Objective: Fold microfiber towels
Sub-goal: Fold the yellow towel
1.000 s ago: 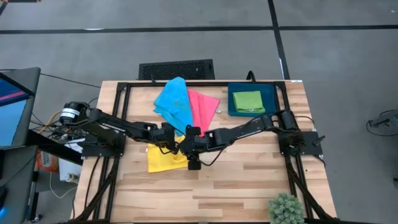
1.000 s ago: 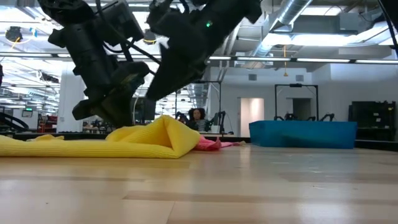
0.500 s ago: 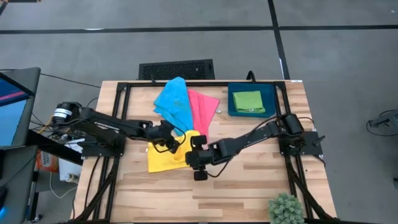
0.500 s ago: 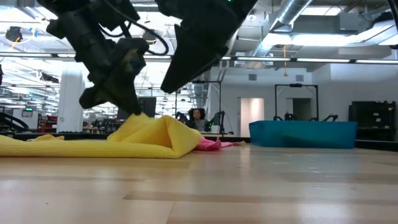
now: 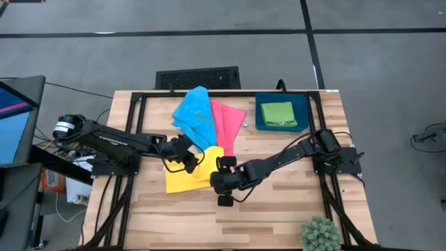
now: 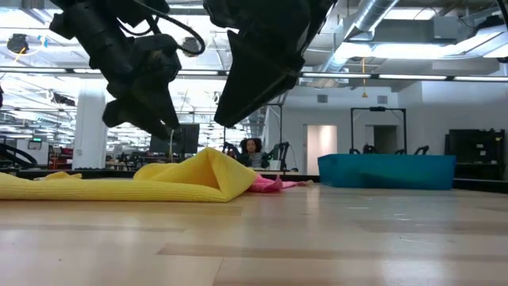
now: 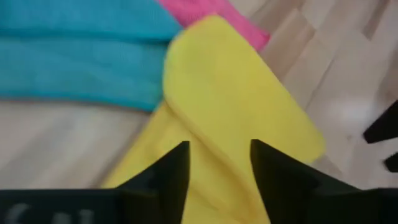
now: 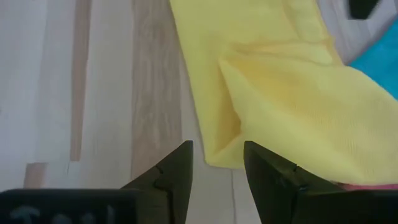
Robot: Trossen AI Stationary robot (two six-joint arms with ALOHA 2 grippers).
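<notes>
Release of the yellow towel (image 5: pixel 187 174) is the change at this moment: the left claw (image 5: pixel 189 162), which a second ago sat low and clenched on the cloth's raised fold, now hangs just above it with its fingers (image 7: pixel 166 180) parted and nothing between them. The right claw (image 5: pixel 221 183) has drawn back from the meeting point of the two arms toward the near edge of the table (image 5: pixel 279 209); its fingers (image 8: pixel 177 168) are likewise spread and empty, poised over the yellow towel's folded edge, with bare wood to one side. The yellow towel lies directly beneath both claws, doubled over with a rounded hump along the fold, visible in the low view (image 6: pixel 198 179). The blue towel (image 5: pixel 194 115) and pink towel (image 5: pixel 228 122) lie unfolded just beyond the left claw, overlapping one another; the green towel (image 5: pixel 277 113) sits folded in the dark tray (image 5: pixel 259 124), well apart. Judgement: one fold of the yellow towel is laid; the hump suggests flattening or a further fold remains.
</notes>
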